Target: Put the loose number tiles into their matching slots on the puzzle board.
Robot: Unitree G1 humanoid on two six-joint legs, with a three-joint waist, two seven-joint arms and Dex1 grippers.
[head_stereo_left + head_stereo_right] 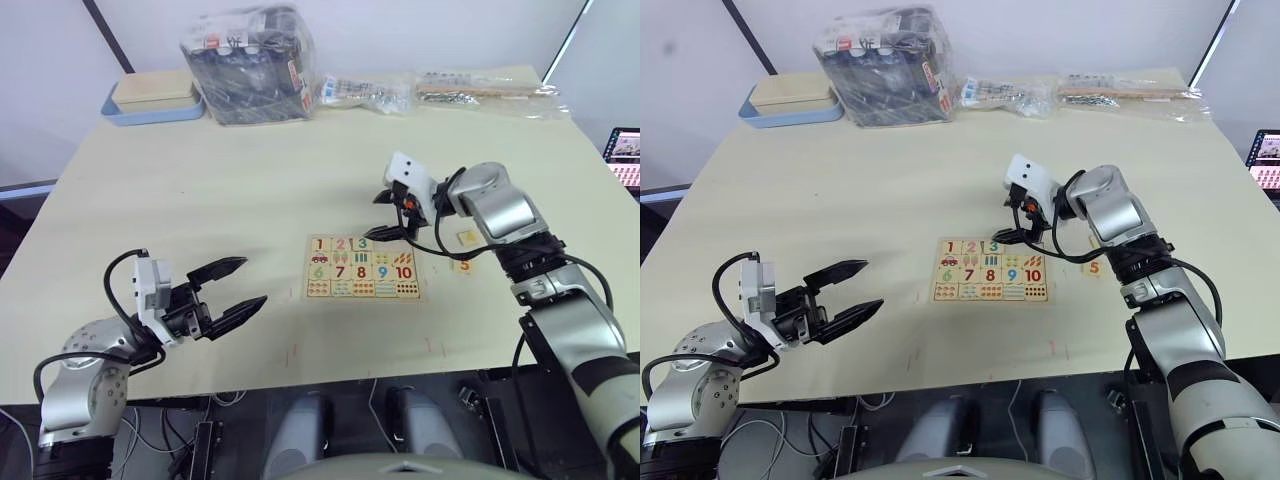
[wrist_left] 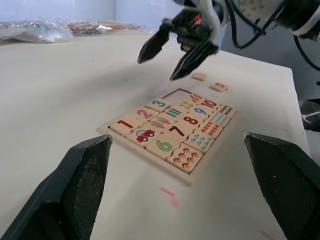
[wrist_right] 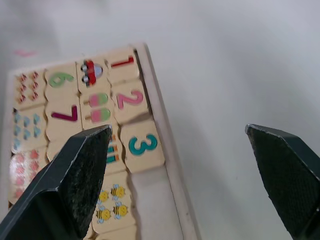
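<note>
The puzzle board lies flat near the table's middle. Tiles 1, 2 and 3 sit in its top row, and the slot beside the 3 is bare. Two loose number tiles lie on the table to the right of the board: the tile printed 5 and another tile whose digit I cannot read. My right gripper hangs open above the board's top right corner, holding nothing. My left gripper is open and empty, low over the table well left of the board.
A blue-and-beige tray and a plastic-wrapped bundle stand at the back left. Clear packets and a long packet lie along the far edge. A screen shows past the right edge.
</note>
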